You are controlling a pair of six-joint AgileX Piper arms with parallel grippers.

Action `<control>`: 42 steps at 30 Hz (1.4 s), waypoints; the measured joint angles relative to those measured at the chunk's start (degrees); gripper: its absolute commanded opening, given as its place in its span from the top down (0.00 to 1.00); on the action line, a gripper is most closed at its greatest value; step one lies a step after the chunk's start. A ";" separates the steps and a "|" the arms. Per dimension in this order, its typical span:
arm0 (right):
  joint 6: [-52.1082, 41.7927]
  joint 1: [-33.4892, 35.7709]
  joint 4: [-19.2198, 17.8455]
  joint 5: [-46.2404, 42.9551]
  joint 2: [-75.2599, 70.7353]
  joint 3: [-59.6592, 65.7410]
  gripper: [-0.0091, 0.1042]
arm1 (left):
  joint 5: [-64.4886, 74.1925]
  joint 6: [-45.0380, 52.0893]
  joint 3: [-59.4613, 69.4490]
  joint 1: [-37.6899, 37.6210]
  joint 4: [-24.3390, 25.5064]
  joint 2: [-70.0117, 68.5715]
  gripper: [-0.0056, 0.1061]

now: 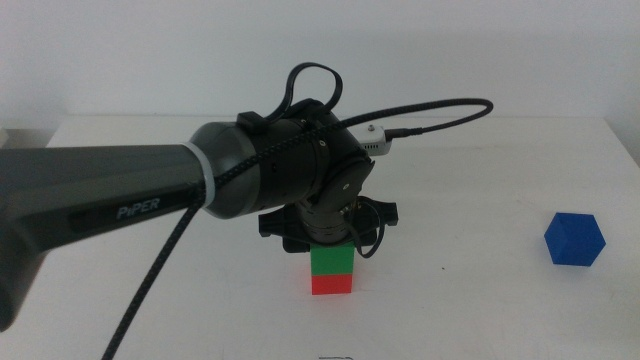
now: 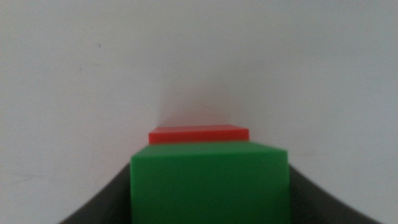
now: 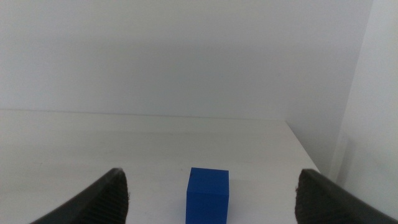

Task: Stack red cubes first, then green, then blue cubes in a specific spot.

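Note:
The green cube (image 1: 332, 259) sits squarely on the red cube (image 1: 332, 285) on the white tabletop (image 1: 480, 170) near the front middle. My left gripper (image 1: 331, 240) reaches down from the left arm and is shut on the green cube. In the left wrist view the green cube (image 2: 208, 183) fills the gap between the dark jaws, with the red cube (image 2: 199, 134) showing below it. The blue cube (image 1: 575, 239) lies alone at the right. My right gripper (image 3: 210, 183) is open and empty, with the blue cube (image 3: 208, 194) on the table just ahead of it.
The left arm's body and its black cable (image 1: 440, 105) hang over the table's middle. The table's right edge (image 3: 305, 149) runs close to the blue cube. The right arm is out of the middle view.

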 measured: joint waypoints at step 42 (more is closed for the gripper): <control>0.00 0.00 0.00 0.00 0.00 0.00 0.23 | -0.57 6.25 0.31 0.00 1.10 -6.43 0.11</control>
